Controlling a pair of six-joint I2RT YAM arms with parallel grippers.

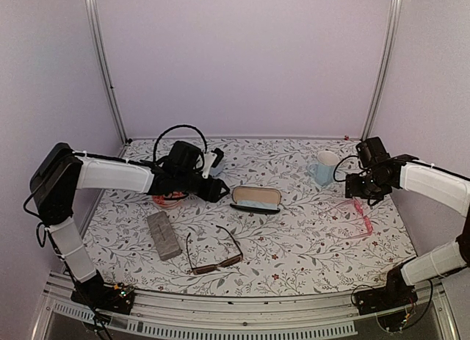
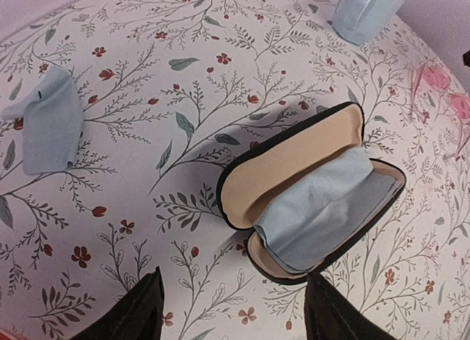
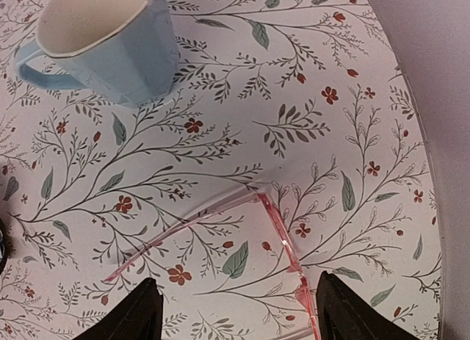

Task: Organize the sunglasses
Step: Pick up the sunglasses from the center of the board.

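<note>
Pink sunglasses (image 3: 283, 239), front and lenses seen edge-on in the right wrist view

I noted the table cover (image 1: 308, 237) as a matt printed sheet, faintly creased under the pink sunglasses (image 3: 283, 241), whose frame was translucent, glossy plastic. Brown sunglasses (image 1: 214, 264): thin dark frame, material not resolved. Black case (image 2: 294, 160): smooth dark shell, matt cream lining. Its blue cloth (image 2: 323, 208) looked soft and matt, as did the second cloth (image 2: 48, 120). Mug (image 3: 110, 46) looked glazed, with a faint sheen. Grey case (image 1: 163, 235) appeared matt and textured. Fingers of my left gripper (image 2: 233, 277) and right gripper (image 3: 236, 280) were matt black plastic.
</note>
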